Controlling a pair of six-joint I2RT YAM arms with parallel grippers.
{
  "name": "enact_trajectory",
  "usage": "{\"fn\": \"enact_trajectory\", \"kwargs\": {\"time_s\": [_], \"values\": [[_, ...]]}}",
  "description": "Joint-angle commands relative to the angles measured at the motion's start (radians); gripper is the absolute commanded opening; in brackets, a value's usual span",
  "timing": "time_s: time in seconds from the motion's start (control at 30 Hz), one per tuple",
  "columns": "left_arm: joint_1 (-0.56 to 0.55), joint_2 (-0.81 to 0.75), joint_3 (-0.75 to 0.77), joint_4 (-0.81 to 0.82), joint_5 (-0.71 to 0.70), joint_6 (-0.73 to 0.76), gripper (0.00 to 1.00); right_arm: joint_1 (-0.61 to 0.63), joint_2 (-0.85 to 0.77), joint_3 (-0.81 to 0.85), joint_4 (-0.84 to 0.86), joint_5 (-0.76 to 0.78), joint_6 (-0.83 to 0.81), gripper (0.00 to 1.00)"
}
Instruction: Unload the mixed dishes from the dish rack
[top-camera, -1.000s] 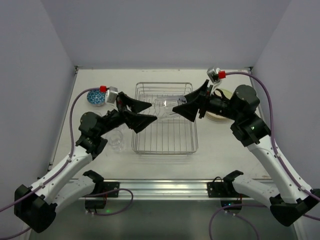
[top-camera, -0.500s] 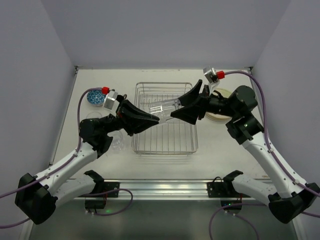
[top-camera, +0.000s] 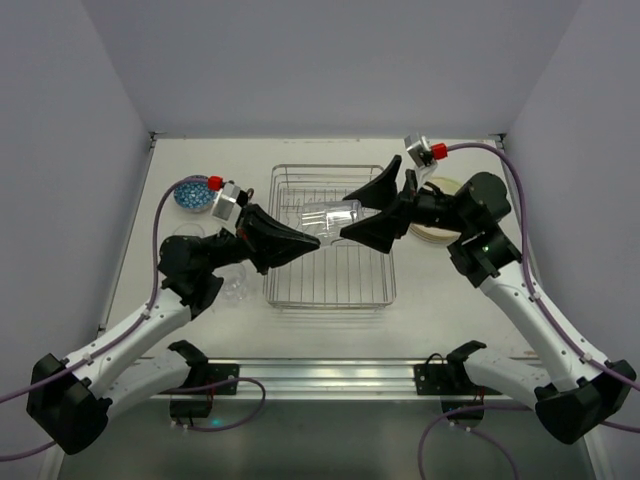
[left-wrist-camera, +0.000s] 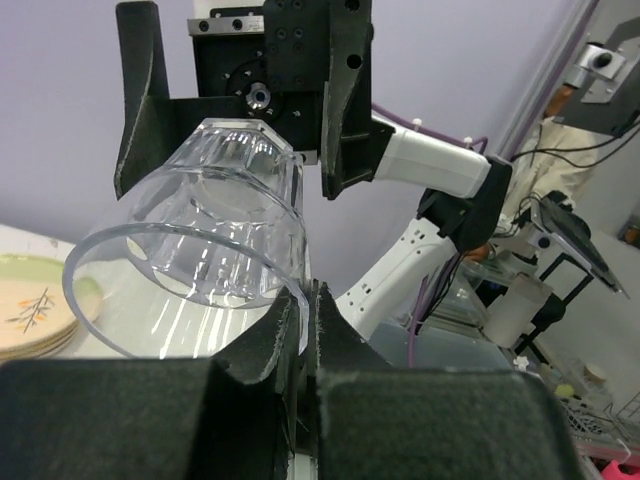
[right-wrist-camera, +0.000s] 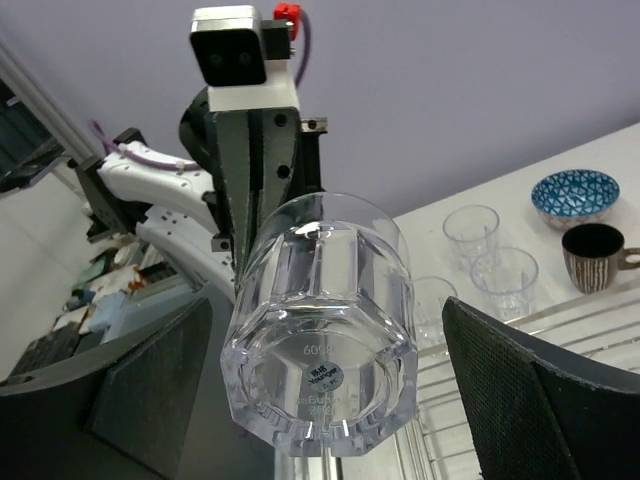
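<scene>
Tabletop (top-camera: 330, 325) is left open between the near edge and the dish rack (top-camera: 330, 283). Above the rack a clear glass (top-camera: 333, 213) is held on its side. The left wrist view shows the hold most closely: the rim wall is pinched between the closed fingers of the left gripper (left-wrist-camera: 305, 310). In the right wrist view the right gripper (right-wrist-camera: 327, 305) is spread wide around the glass's base; bowl (right-wrist-camera: 575, 195), mug (right-wrist-camera: 595, 255) and other glasses (right-wrist-camera: 470, 232) are seen at its upper right. Plates (top-camera: 435, 237) are stacked just right of the rack.

The glass (right-wrist-camera: 320, 320) is clear, the bowl (right-wrist-camera: 574, 192) blue-patterned, the mug (right-wrist-camera: 590, 255) dark with pale stripes, the plates (left-wrist-camera: 30, 310) cream.
</scene>
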Motion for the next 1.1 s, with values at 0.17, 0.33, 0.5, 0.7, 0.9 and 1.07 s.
{"fn": "enact_trajectory", "kwargs": {"time_s": [0.17, 0.33, 0.5, 0.7, 0.9, 1.07], "values": [[-0.005, -0.130, 0.180, -0.598, -0.288, 0.361, 0.00, -0.001, -0.050, 0.037, -0.277, 0.331, -0.160, 0.99], [-0.005, -0.158, 0.340, -1.054, -0.627, 0.507, 0.00, -0.003, -0.064, 0.033, -0.383, 0.507, -0.214, 0.99], [-0.005, -0.118, 0.511, -1.490, -0.976, 0.486, 0.00, -0.003, -0.079, 0.025, -0.437, 0.569, -0.242, 0.99], [-0.002, 0.005, 0.704, -1.902, -1.310, 0.400, 0.00, -0.003, -0.097, 0.024, -0.458, 0.567, -0.263, 0.99], [0.134, 0.098, 0.656, -2.038, -1.242, 0.394, 0.00, -0.003, -0.119, 0.008, -0.461, 0.540, -0.280, 0.99], [0.251, 0.068, 0.542, -2.032, -1.177, 0.368, 0.00, -0.003, -0.134, -0.007, -0.460, 0.517, -0.298, 0.99]]}}
